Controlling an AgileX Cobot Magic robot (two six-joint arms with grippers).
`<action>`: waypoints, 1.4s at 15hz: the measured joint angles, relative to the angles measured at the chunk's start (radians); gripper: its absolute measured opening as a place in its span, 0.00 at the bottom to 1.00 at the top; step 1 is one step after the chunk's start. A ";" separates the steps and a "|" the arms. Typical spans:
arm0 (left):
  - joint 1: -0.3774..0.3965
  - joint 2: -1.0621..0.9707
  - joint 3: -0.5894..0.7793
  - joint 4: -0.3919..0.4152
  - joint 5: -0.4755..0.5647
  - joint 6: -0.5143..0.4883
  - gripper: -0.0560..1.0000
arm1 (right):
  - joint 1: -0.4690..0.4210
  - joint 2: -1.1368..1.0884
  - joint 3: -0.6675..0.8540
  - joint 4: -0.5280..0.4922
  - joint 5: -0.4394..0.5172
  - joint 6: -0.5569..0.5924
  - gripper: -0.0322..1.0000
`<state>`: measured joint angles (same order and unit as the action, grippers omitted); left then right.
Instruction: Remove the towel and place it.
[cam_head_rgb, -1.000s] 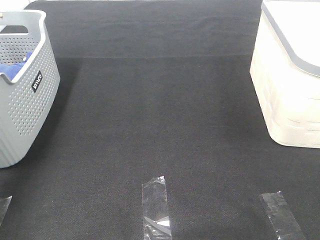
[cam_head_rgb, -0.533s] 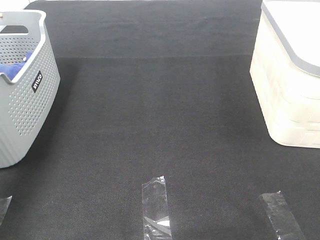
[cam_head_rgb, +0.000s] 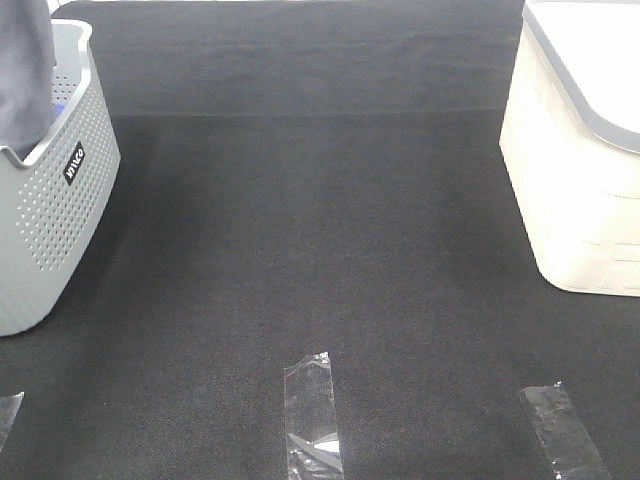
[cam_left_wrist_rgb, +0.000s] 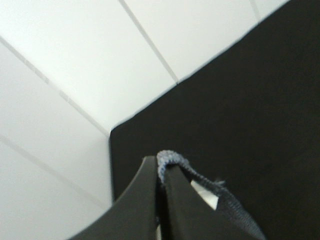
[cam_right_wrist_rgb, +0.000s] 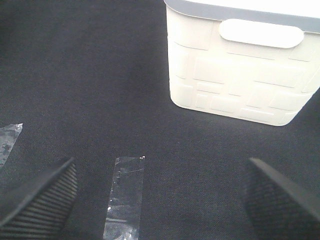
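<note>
The towel (cam_head_rgb: 25, 75), grey-lavender, hangs down from above the picture's top left corner into the grey perforated basket (cam_head_rgb: 60, 200). In the left wrist view my left gripper (cam_left_wrist_rgb: 161, 172) is shut on a folded hem of the towel (cam_left_wrist_rgb: 172, 160), which trails off past the dark fingers (cam_left_wrist_rgb: 142, 200). The left arm itself is out of the exterior high view. My right gripper (cam_right_wrist_rgb: 160, 200) stands open over the black mat with nothing between its ribbed pads (cam_right_wrist_rgb: 37, 200).
A cream bin (cam_head_rgb: 580, 180) with a grey rim stands at the right; the right wrist view shows the same bin (cam_right_wrist_rgb: 240, 65) ahead. Clear tape strips (cam_head_rgb: 312, 415) (cam_head_rgb: 563, 430) lie on the black mat (cam_head_rgb: 320, 230) near the front edge.
The towel has come up out of the basket and now hangs in view at the top left, covering the blue cloth seen there before. The right gripper has not changed.
</note>
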<state>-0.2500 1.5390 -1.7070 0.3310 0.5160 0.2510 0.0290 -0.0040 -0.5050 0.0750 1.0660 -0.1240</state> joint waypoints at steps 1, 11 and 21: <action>-0.037 0.000 -0.003 -0.002 -0.037 -0.002 0.05 | 0.000 0.000 0.000 0.000 0.000 0.000 0.84; -0.382 0.027 -0.003 -0.034 -0.232 -0.001 0.05 | 0.118 0.295 -0.019 0.032 -0.127 -0.084 0.69; -0.564 0.038 -0.003 -0.035 -0.279 0.011 0.05 | 0.214 0.897 -0.094 0.920 -0.485 -1.011 0.68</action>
<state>-0.8140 1.5770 -1.7100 0.2960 0.2370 0.2620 0.2430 0.8930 -0.5990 0.9950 0.5810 -1.1350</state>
